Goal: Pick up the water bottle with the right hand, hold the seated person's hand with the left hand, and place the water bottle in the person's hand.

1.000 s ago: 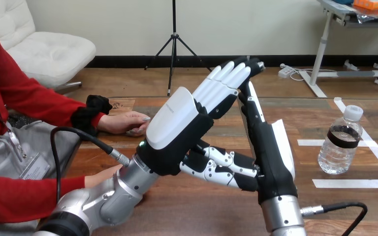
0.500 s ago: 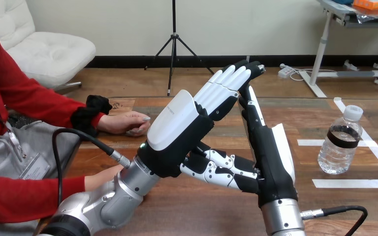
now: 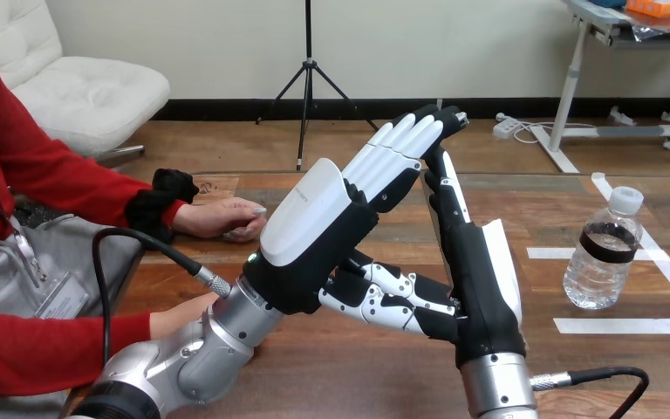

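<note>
A clear water bottle (image 3: 605,250) with a white cap and dark label stands upright on the table at the right, apart from both hands. My left hand (image 3: 323,223) is raised at the centre, fingers straight and pointing up to the right. My right hand (image 3: 475,262) stands upright just right of it, fingers straight, its fingertips (image 3: 440,118) meeting those of the left hand. The person's hand (image 3: 225,218) rests on the table at the left, palm down. A second hand of the person (image 3: 179,312) lies by my left forearm.
White tape lines (image 3: 628,325) mark the table around the bottle. My left forearm (image 3: 174,362) comes in from the lower left, with a black cable looping over it. The table's far edge runs behind the hands.
None beyond a slight shift of both raised hands; the bottle and the person's hands stay where they were.
</note>
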Motion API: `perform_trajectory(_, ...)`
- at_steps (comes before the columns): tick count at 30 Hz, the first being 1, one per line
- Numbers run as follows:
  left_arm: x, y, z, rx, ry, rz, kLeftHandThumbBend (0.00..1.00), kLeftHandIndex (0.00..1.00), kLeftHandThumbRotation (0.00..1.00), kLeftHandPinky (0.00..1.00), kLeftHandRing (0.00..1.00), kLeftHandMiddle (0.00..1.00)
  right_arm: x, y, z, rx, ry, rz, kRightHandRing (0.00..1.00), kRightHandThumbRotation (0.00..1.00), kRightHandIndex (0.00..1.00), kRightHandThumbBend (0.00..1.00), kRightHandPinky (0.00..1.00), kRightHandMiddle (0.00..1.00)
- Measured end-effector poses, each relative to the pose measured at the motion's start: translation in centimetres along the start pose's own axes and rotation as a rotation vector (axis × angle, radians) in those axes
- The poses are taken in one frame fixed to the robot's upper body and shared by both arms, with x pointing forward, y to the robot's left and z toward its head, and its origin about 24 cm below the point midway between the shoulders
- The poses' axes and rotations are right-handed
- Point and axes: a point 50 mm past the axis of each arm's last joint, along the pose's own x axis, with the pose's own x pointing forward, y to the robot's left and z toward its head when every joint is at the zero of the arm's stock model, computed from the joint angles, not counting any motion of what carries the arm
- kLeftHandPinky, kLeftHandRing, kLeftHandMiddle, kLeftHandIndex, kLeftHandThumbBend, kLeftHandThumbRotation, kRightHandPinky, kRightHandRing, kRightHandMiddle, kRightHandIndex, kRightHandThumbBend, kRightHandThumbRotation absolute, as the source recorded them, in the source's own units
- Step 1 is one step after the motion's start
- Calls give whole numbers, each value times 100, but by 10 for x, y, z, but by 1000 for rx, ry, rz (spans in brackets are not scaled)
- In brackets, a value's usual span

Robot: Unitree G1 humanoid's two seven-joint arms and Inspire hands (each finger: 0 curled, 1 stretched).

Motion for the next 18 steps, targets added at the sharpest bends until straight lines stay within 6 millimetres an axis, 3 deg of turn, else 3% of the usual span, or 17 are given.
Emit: perform_trajectory(18, -1, 2, -1, -7, 18, -8, 100, 100, 74, 100, 100, 100, 0, 4, 0, 10, 1, 2, 100, 44, 100, 100, 100, 100)
